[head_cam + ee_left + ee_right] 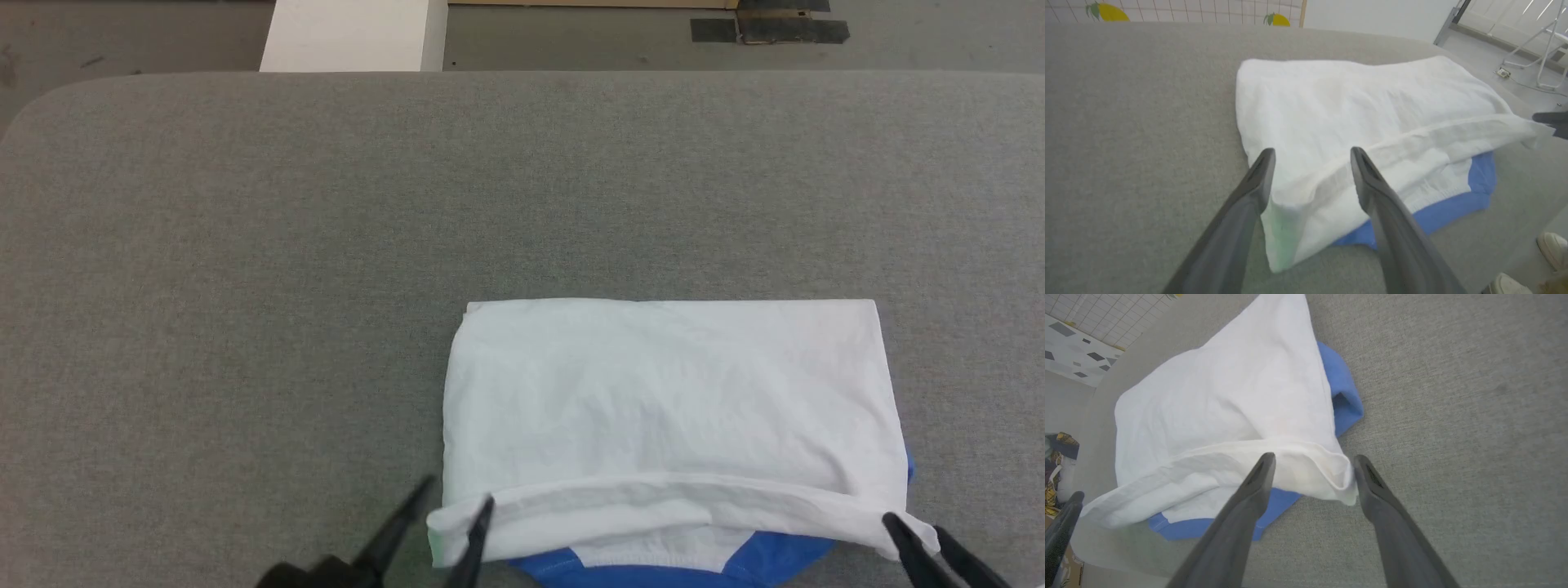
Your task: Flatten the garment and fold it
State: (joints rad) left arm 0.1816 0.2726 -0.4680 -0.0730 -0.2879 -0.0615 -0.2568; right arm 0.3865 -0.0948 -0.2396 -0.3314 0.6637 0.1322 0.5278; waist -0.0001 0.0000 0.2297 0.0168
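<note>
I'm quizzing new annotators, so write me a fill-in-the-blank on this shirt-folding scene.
The soft white jersey shirt lies folded on a ____ fabric-covered table.
The cloth peeking from under its near edge is bright ____.
The left gripper is ____, not shut.
The right gripper is at the shirt's near ____ corner.
Missing: grey; blue; open; right.

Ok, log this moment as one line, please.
garment: folded, white over blue, on grey table | left gripper: open at near-left corner | right gripper: open at near-right corner

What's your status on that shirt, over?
Left gripper open, right gripper open, each astride a near corner. Garment folded to a white rectangle on the grey table, blue peeking out nearest the robot. Nothing in the way.
</note>
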